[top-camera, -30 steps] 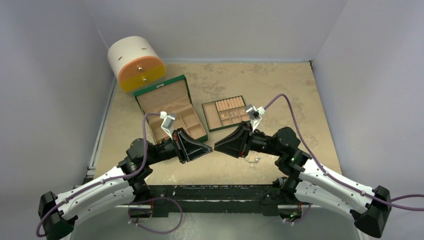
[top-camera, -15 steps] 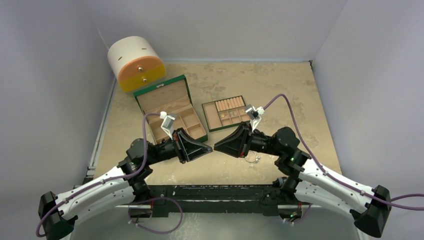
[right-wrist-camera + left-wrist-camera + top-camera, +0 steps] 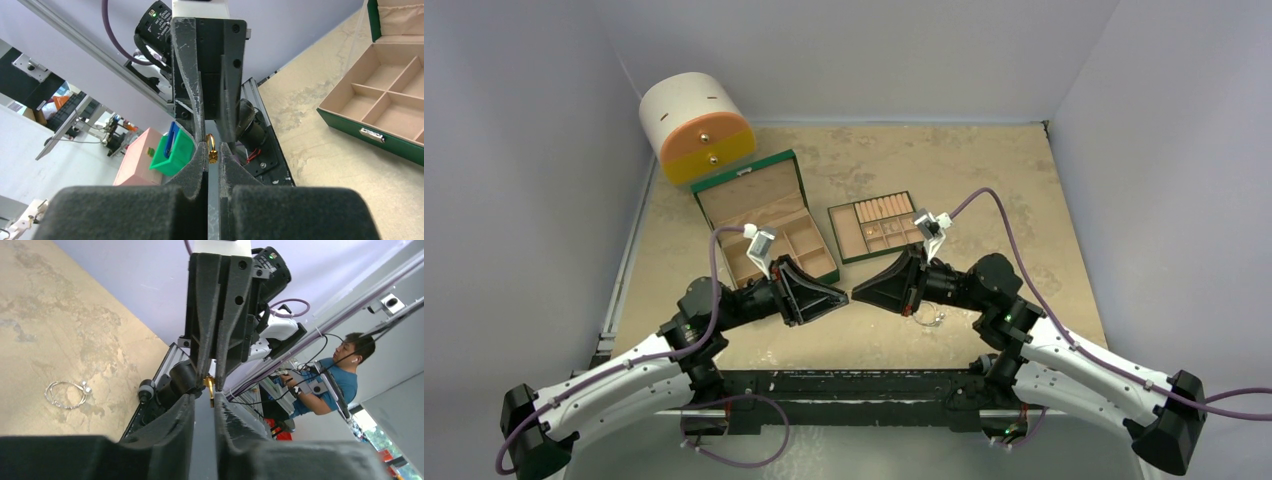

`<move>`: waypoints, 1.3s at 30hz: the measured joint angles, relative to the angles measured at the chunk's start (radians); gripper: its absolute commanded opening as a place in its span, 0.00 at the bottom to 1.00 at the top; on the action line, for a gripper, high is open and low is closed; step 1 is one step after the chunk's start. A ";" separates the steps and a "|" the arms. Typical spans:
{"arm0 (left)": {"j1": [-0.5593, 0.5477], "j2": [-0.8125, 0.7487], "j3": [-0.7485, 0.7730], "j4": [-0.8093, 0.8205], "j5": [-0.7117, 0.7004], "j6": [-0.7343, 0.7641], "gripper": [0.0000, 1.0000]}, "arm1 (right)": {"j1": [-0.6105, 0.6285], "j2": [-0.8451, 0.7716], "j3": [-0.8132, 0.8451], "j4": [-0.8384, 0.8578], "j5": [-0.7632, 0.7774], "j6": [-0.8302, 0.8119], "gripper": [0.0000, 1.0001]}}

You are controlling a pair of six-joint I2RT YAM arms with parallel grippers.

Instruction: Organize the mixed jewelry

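A tiny gold ring (image 3: 212,148) sits between my two grippers, which meet tip to tip above the table's near middle. My right gripper (image 3: 857,292) is shut on the ring's setting (image 3: 212,156). The ring's loop pokes toward my left gripper (image 3: 845,293). In the left wrist view the ring (image 3: 210,390) lies against one of my left fingers (image 3: 227,412), whose jaws stand narrowly apart around it. A thin silvery wire hoop (image 3: 931,320) lies on the table by the right arm and also shows in the left wrist view (image 3: 65,393). Small gold pieces (image 3: 894,232) rest in the tray.
An open green tan-lined compartment box (image 3: 820,268) stands left of centre and shows in the right wrist view (image 3: 385,142). A green tray (image 3: 836,236) with ring rolls lies right of it. The round white-and-orange drawer case (image 3: 696,128) stands at the back left.
Both arms stay almost still, tips together. The right gripper has held its place.
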 measured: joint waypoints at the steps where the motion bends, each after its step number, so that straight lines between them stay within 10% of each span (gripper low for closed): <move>1: 0.000 -0.002 0.000 -0.011 -0.004 0.004 0.34 | 0.000 0.000 0.000 -0.004 0.002 -0.002 0.00; 16: 0.000 -0.101 0.192 -0.504 -0.290 0.190 0.58 | 0.000 0.051 0.200 -0.423 0.271 -0.189 0.00; 39: 0.000 -0.122 0.365 -0.944 -0.632 0.428 0.64 | -0.217 0.739 0.623 -0.798 0.814 -0.743 0.00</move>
